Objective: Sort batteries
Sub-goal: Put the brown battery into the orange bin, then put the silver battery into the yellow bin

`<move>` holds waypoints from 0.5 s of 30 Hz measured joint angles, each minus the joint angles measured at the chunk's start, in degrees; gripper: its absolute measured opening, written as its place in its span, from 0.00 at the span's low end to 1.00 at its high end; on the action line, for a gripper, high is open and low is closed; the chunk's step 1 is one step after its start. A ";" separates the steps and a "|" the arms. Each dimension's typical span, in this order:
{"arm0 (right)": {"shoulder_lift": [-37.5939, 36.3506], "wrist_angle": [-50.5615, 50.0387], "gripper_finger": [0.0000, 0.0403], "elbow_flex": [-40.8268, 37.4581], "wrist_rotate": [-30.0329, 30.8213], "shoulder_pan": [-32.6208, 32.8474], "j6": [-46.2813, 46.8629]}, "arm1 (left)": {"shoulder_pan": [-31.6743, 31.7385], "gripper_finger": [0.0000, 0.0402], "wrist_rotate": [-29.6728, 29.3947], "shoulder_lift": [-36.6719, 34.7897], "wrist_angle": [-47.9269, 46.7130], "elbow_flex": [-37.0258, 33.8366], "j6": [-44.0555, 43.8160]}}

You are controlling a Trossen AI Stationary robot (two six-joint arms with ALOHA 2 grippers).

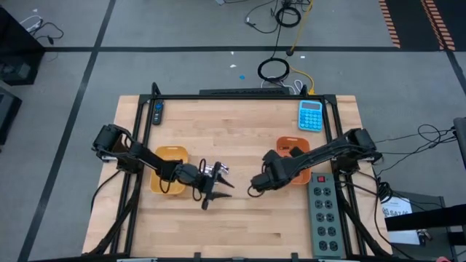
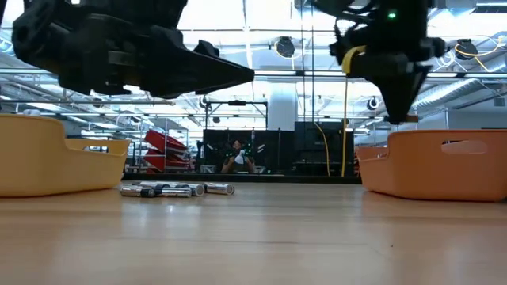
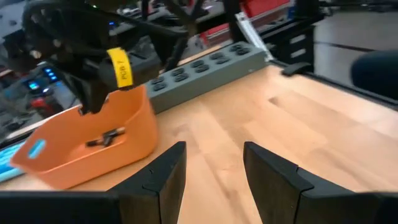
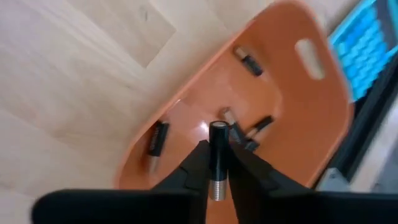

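Several batteries (image 1: 215, 171) lie in a loose cluster on the wooden table; in the low view these batteries (image 2: 176, 189) rest on their sides. My left gripper (image 1: 215, 192) hovers open just near of them, close to the yellow tray (image 1: 169, 169). Over the orange tray (image 4: 298, 112), my right gripper (image 4: 217, 152) is shut on one dark battery with a silvery end. In the low view the right gripper (image 2: 400, 107) points down above the orange tray (image 2: 444, 162). At least four batteries (image 4: 157, 140) lie on the orange tray's floor. My right gripper pinches the battery's long sides (image 4: 217, 163) between its two fingers, and the battery lies across them. Its dark end (image 4: 217, 129) sticks out toward the wrist camera. The fingers come steeply from above. The battery is clear of the tray.
A blue calculator (image 1: 311, 115) lies at the far right and a grey power strip (image 1: 325, 215) along the right edge. A dark remote (image 1: 158, 110) sits at the far left. Bare wood spreads between the two trays and toward the near edge.
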 joint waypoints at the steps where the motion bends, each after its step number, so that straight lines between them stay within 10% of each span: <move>1: -0.85 1.01 0.17 -1.23 0.04 0.42 1.02 | -0.36 0.42 0.00 0.00 -0.17 0.00 0.13; 9: -7.03 4.04 0.39 -4.95 1.63 2.55 4.42 | -0.15 0.42 -1.97 0.02 -0.17 0.00 -1.06; 15: -9.67 13.09 0.37 -4.92 19.67 4.95 -3.68 | -0.01 0.42 -10.82 -0.97 -8.52 2.34 -6.52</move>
